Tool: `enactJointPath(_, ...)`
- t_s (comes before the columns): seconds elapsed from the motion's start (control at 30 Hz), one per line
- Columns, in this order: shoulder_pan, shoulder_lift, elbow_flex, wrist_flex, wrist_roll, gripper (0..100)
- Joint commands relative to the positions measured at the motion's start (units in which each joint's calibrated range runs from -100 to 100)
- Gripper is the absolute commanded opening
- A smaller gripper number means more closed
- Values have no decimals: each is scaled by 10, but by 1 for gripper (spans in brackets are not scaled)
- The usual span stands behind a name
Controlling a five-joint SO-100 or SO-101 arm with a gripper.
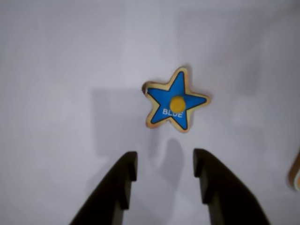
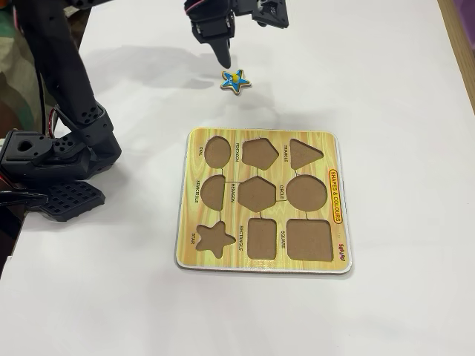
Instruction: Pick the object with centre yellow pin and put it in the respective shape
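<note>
Blue star piece (image 1: 176, 101), marked "BLUE", lies flat on white tabletop (image 1: 56, 56). Pincer (image 1: 165, 169) spread, empty, just short of it. Puzzle board (image 2: 338, 245) reads "SHAPES & COLOURS"; star recess (image 2: 215, 238) labelled "STAR".

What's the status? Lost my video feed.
Gripper open, above table, empty. Blue star piece flat on table just ahead, untouched. Star recess on puzzle board empty. Nothing in the way.
</note>
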Motion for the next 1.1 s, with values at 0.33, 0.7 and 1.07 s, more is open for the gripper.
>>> enactJointPath(0.33, 62, 51, -71, -3, 2, 14)
enactJointPath(0.7, 78, 53, -70, -7, 2, 15)
enactJointPath(1.07, 64, 94, -73, -7, 2, 14)
